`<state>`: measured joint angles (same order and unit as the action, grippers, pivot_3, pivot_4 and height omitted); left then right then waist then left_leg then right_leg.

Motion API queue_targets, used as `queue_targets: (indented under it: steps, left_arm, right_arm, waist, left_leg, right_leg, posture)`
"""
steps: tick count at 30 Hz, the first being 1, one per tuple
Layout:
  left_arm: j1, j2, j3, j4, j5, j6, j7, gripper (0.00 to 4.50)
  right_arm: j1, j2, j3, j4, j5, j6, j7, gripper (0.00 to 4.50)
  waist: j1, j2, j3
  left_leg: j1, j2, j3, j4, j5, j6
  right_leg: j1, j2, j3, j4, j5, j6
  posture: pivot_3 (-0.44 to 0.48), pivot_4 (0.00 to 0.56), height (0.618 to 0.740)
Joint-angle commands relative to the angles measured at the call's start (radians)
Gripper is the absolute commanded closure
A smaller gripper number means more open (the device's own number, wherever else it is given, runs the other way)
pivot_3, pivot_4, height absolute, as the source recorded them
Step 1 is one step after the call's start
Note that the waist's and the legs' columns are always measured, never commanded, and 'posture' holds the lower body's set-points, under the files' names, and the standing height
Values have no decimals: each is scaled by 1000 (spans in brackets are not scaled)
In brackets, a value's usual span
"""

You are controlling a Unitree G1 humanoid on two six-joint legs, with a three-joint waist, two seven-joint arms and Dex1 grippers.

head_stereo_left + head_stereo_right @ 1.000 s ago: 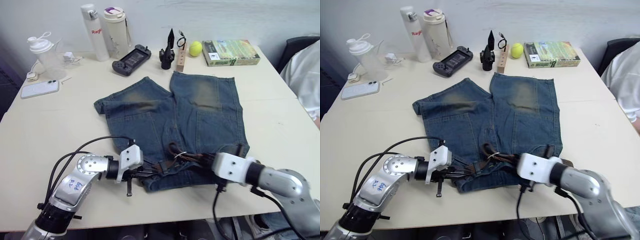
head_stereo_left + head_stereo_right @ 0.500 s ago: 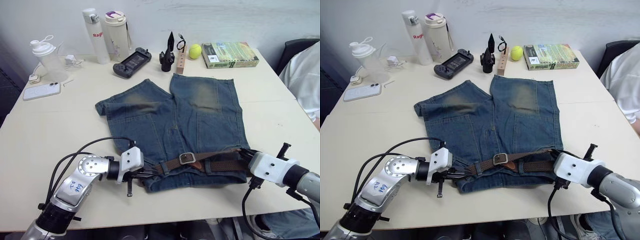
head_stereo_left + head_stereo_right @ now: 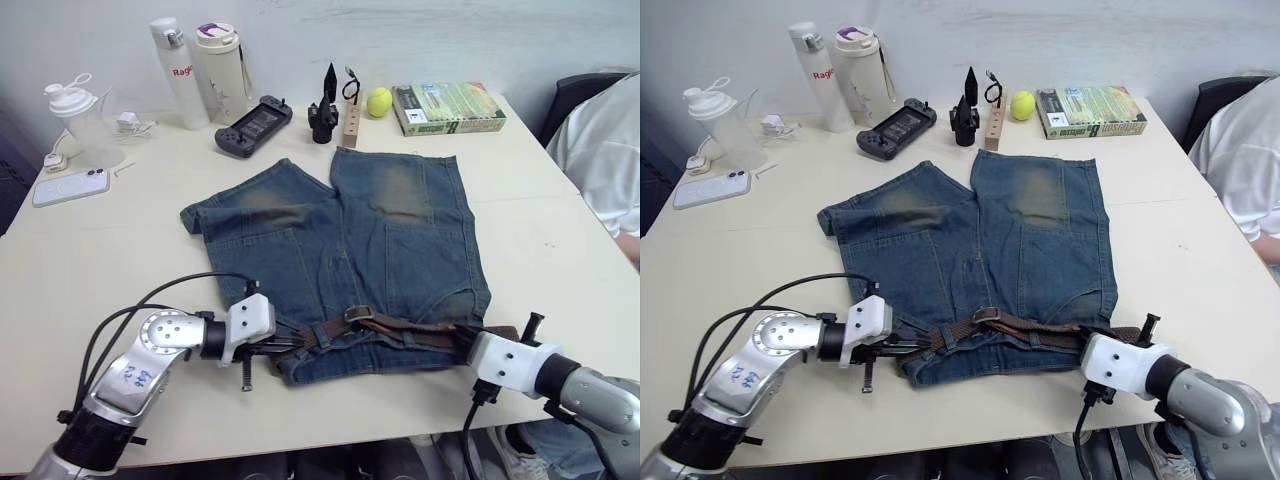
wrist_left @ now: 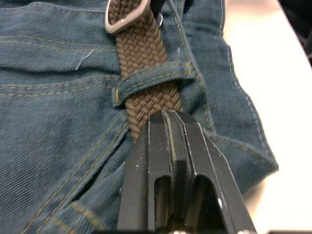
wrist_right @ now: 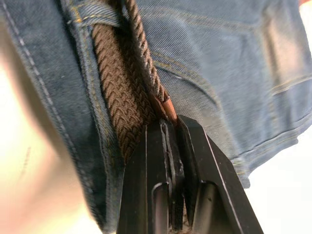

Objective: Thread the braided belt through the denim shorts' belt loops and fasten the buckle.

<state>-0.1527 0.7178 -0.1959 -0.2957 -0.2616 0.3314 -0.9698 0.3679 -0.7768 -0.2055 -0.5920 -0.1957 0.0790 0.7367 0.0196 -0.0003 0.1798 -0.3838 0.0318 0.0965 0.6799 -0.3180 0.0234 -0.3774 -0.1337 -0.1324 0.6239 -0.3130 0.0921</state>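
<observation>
The denim shorts (image 3: pixel 390 240) lie flat with the waistband toward the table's front edge. The braided belt (image 3: pixel 410 327) runs along that waistband, with its silver buckle (image 3: pixel 357 313) near the middle. My left gripper (image 3: pixel 288 338) is shut on the belt at the waistband's left end. Its wrist view shows the strap passing under a belt loop (image 4: pixel 151 78) just beyond the fingertips (image 4: pixel 156 127), with the buckle (image 4: pixel 127 17) farther on. My right gripper (image 3: pixel 463 336) is shut on the belt's tan tip (image 5: pixel 164 105) at the right end, where the strap doubles back over itself.
Along the back edge stand two bottles (image 3: pixel 170 60), a game controller (image 3: pixel 252 120), a black tool holder (image 3: pixel 327 105), a tennis ball (image 3: pixel 379 100) and a book (image 3: pixel 447 106). A shaker (image 3: pixel 70 115) and phone (image 3: pixel 68 186) sit far left. A person in white (image 3: pixel 600 150) is at the right.
My right gripper pulled the belt from the waistband's middle out to the right, drawing it straight, then eased back a little so the strap slackened. The left gripper kept its hold. The camera shifted.
</observation>
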Motion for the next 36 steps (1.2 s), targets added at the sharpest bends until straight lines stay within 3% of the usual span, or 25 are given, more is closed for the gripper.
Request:
queue_targets:
  steps: [1,6,9,17,20,24,31,36]
  left_arm:
    - [13,82,37,120,100,-76,-2,4377]
    - [-2,72,72,115,42,-64,-13,4377]
    - [5,55,125,80,-50,-21,-26,4500]
    - [22,104,283,3,-281,144,-113,4500]
    - [29,121,282,0,-292,174,-128,4500]
    - [41,117,203,27,-180,99,-117,4500]
    - [75,91,260,-116,-362,220,-137,4500]
    - [86,74,259,-175,-367,233,-74,4500]
  right_arm:
    - [-44,17,71,-7,-73,31,-40,4500]
    - [-73,40,110,-27,-53,58,-42,4500]
    - [-78,59,80,-59,1,117,-26,3544]
    - [-92,14,-80,-166,254,295,119,63]
    - [-107,1,-105,-194,349,330,162,63]
    - [-92,2,-39,-208,391,365,168,63]
    - [-133,52,45,-218,426,399,98,63]
    - [-136,53,90,-205,390,367,54,63]
  waist:
    - [-2,2,-1]
    - [-4,2,-2]
    - [-6,2,-1]
    - [2,0,1]
    - [4,1,2]
    - [5,0,2]
    - [3,-1,3]
    - [4,-1,3]
  left_leg:
    - [1,0,0,0,0,-1]
    - [3,1,1,-3,-1,-1]
    - [3,1,1,-3,0,-1]
    - [-2,0,0,-1,0,-1]
    - [-2,0,0,-1,-1,-1]
    - [-2,0,0,-2,-1,-1]
    - [-4,0,0,-2,-1,-1]
    - [-4,0,0,-2,0,-2]
  right_leg:
    - [0,0,0,0,-1,-1]
    - [0,0,0,1,-2,-2]
    - [0,0,0,2,-2,-2]
    - [-3,0,0,2,-2,-2]
    - [-3,0,-1,2,-2,-2]
    - [-3,0,-1,1,-2,-2]
    - [-5,-1,0,1,-1,-2]
    - [-6,0,0,1,-2,-2]
  posture:
    - [0,150,717]
    - [0,150,717]
    - [0,150,717]
    - [0,150,717]
    - [0,150,717]
    - [0,150,717]
    - [0,150,717]
    - [0,150,717]
